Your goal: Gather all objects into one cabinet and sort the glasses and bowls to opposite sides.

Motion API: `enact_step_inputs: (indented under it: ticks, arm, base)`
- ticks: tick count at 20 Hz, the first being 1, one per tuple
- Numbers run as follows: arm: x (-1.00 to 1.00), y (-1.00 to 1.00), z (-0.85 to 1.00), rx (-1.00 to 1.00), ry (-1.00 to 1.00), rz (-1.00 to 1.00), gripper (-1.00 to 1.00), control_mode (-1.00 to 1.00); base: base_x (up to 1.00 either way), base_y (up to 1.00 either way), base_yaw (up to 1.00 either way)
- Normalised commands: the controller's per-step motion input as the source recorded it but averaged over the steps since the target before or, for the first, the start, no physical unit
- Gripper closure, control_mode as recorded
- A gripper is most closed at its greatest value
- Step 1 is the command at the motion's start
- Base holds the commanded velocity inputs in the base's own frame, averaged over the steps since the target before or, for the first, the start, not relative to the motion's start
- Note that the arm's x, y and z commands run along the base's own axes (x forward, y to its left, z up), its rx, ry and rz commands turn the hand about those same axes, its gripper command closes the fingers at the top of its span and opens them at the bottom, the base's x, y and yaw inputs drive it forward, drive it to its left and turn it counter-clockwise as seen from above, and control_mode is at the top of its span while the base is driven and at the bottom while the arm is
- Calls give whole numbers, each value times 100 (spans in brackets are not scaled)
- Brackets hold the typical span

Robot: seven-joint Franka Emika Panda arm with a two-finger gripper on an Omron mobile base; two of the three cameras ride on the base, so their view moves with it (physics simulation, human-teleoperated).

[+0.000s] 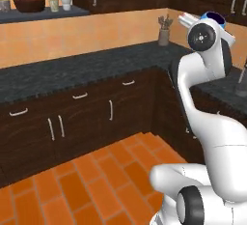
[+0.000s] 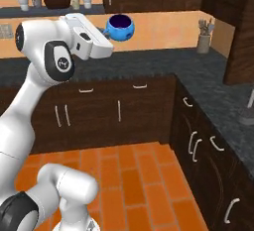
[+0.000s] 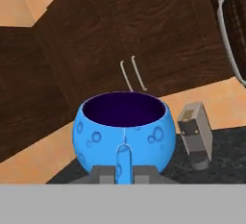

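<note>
The small blue bowl is clamped at its handle between the narrowly closed jaws of the gripper, held high above the counter, well apart from the shelf.

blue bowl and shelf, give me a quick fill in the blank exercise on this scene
1. The end effector is shut on the ____ bowl.
2. On the shelf, the big bowl is ____ in colour.
3. The floor is laid with ____ tiles.

Missing words: blue; brown; orange
</note>
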Motion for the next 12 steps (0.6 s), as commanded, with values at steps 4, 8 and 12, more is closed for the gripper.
enact_step_inputs:
  ticks: [4, 8, 12]
  arm:
    - [0, 0, 0, 0, 0, 0, 100, 100]
    - [0, 0, 0, 0, 0, 0, 100, 100]
    - [0, 0, 0, 0, 0, 0, 100, 100]
  base:
    - [10, 2, 58]
    - [38, 0, 49]
    - [57, 0, 43]
